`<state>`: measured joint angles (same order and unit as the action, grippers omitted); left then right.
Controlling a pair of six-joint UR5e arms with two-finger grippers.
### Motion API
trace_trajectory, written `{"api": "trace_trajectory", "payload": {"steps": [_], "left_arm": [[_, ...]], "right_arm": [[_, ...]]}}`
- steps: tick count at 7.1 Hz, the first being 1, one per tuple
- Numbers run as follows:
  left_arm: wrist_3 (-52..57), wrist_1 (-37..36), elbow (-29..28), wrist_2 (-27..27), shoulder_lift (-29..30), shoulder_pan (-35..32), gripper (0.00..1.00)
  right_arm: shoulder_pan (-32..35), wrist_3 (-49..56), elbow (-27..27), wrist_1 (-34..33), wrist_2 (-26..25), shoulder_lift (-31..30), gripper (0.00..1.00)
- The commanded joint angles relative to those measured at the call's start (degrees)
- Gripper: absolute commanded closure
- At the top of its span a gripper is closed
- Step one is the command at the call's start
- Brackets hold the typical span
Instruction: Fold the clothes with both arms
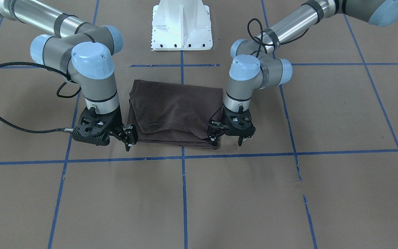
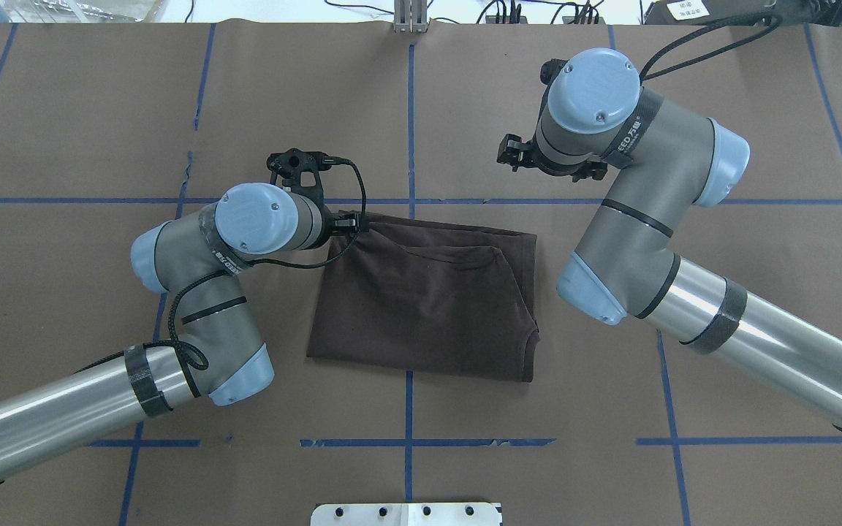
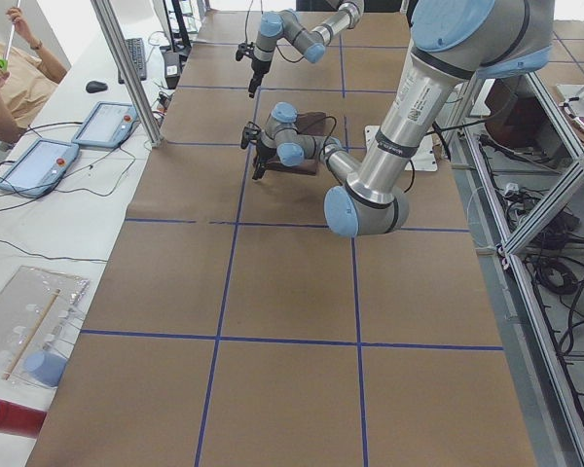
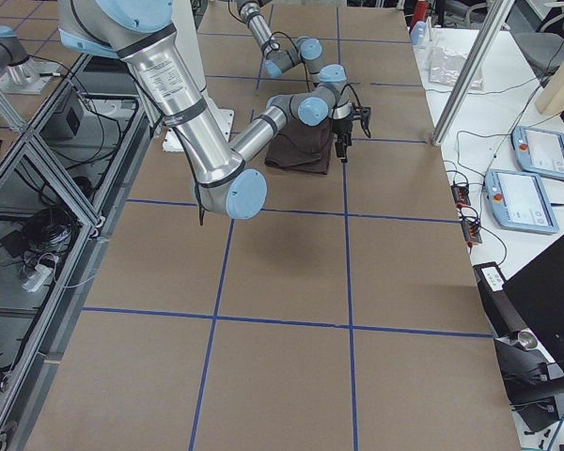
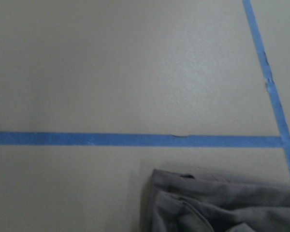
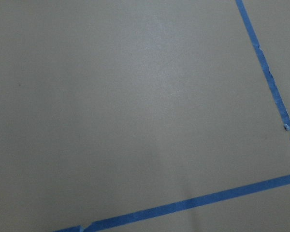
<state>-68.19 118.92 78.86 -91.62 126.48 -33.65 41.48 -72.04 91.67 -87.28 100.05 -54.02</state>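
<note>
Left hand (image 1: 228, 139), fingers apart, straddles the T-shirt (image 1: 178, 110) corner, likely to pinch it; right hand (image 1: 129, 138) waits alongside, open and empty.

Bright, even light comes from above; shadows on the tabletop (image 1: 323, 207) are faint and soft. Glare streaks the silver tubes of the left arm (image 2: 48, 418) and right arm (image 2: 779, 349). Both wrist views are washed-out, the shirt (image 5: 222, 208) blurred grey in the left one.

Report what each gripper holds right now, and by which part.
Nothing is held. The left gripper stands open at a corner of the folded T-shirt, which lies flat on the table. The right gripper hangs clear of it.
</note>
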Motion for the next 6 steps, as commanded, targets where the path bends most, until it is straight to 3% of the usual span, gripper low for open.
{"api": "trace_trajectory", "payload": {"steps": [1, 2, 3, 4, 6], "left_arm": [[4.4, 1.0, -0.4, -0.6, 0.0, -4.2, 0.00], [1.3, 3.7, -0.2, -0.6, 0.7, -4.1, 0.00], [-7.6, 6.3, -0.6, -0.6, 1.4, -2.8, 0.07], [-12.0, 6.4, -0.6, -0.5, 1.8, -1.0, 0.26], [-14.9, 6.4, -0.7, -0.2, 1.8, 1.7, 0.29]], "right_arm": [[0.0, 0.1, 0.0, 0.0, 0.1, 0.0, 0.00], [-0.1, 0.0, 0.0, 0.1, 0.1, 0.0, 0.00], [-0.1, 0.0, 0.0, 0.1, 0.0, 0.0, 0.00], [-0.1, 0.1, -0.1, 0.1, 0.0, -0.1, 0.00], [0.0, 0.1, -0.1, 0.1, 0.0, -0.1, 0.00]]}}
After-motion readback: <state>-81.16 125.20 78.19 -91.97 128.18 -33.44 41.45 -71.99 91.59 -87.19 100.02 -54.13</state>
